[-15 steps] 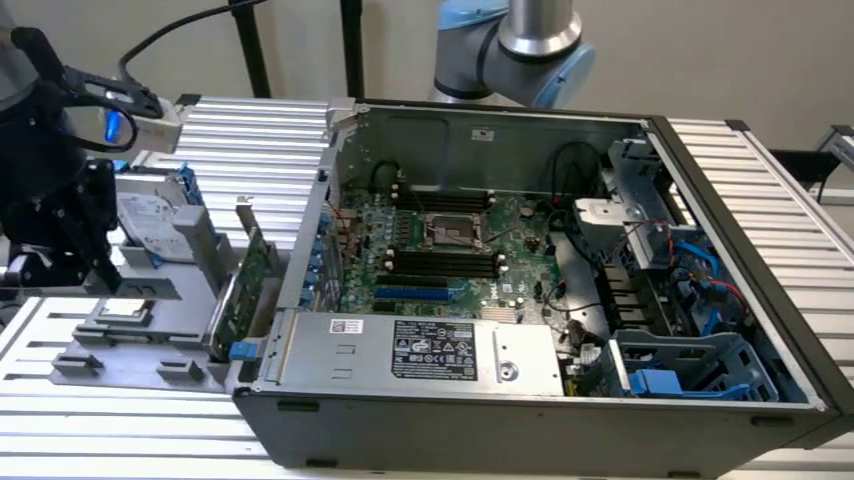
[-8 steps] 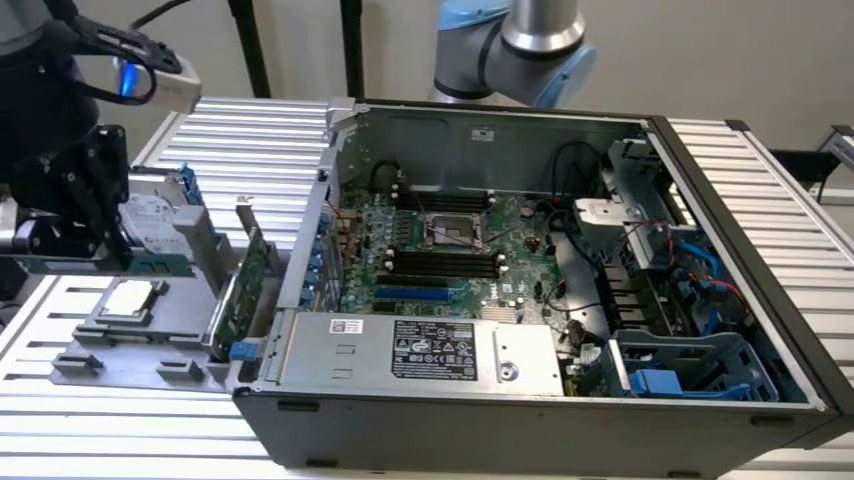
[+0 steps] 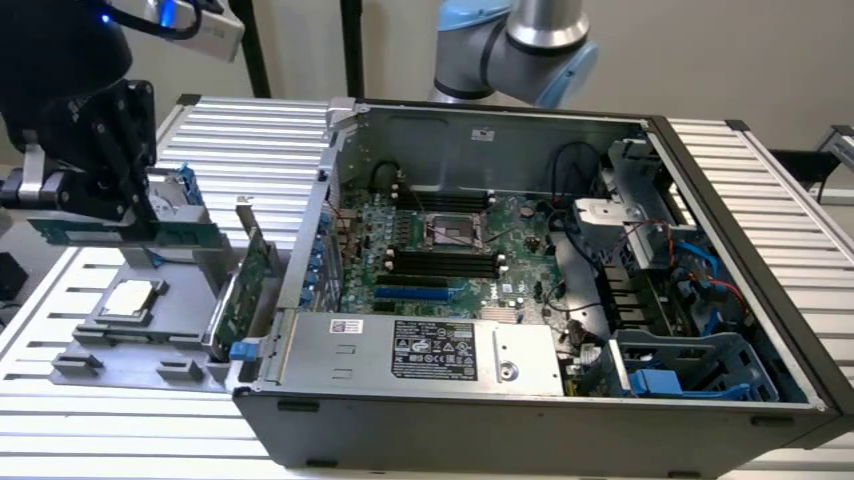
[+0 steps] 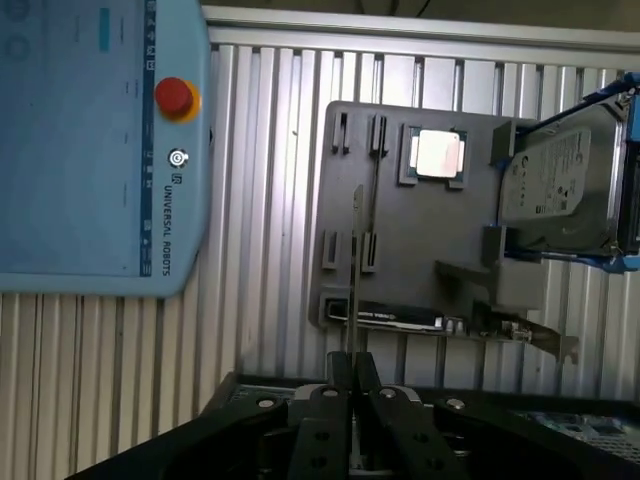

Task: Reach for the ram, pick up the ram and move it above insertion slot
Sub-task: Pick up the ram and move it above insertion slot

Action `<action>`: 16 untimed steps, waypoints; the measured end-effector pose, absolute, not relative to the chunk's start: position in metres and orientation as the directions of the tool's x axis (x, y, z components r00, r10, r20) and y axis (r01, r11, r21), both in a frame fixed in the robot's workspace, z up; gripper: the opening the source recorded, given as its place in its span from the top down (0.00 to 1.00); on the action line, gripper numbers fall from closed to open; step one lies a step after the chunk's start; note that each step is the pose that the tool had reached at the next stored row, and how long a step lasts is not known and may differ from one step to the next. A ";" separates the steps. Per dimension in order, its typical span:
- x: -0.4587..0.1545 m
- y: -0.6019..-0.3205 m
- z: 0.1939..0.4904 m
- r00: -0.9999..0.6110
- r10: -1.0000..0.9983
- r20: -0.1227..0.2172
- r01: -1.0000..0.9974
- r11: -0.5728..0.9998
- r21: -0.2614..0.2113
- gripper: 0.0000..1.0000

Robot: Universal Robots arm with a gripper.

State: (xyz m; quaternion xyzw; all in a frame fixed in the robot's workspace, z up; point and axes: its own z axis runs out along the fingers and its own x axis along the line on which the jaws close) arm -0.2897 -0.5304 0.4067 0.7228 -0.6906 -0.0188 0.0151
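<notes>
Gripper point(image 4: 352, 372) is clamped on the ram point(image 4: 356, 262), holding it edge-on above the grey tray point(image 4: 400, 250), which sits at about 9 o'clock from the open PC case point(image 3: 534, 400).

high exterior view; downward wrist view

Arm raised, fingers point(image 4: 352, 372) pinched nearly together (gripping a thin board).
</notes>
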 end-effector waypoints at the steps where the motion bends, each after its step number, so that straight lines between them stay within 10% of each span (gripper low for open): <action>1: -0.285 -0.530 0.411 0.045 -0.999 -0.006 -0.998 -0.046 0.048 0.86; 16: -0.217 -0.527 0.448 0.045 -0.999 -0.006 -0.998 -0.046 0.048 0.86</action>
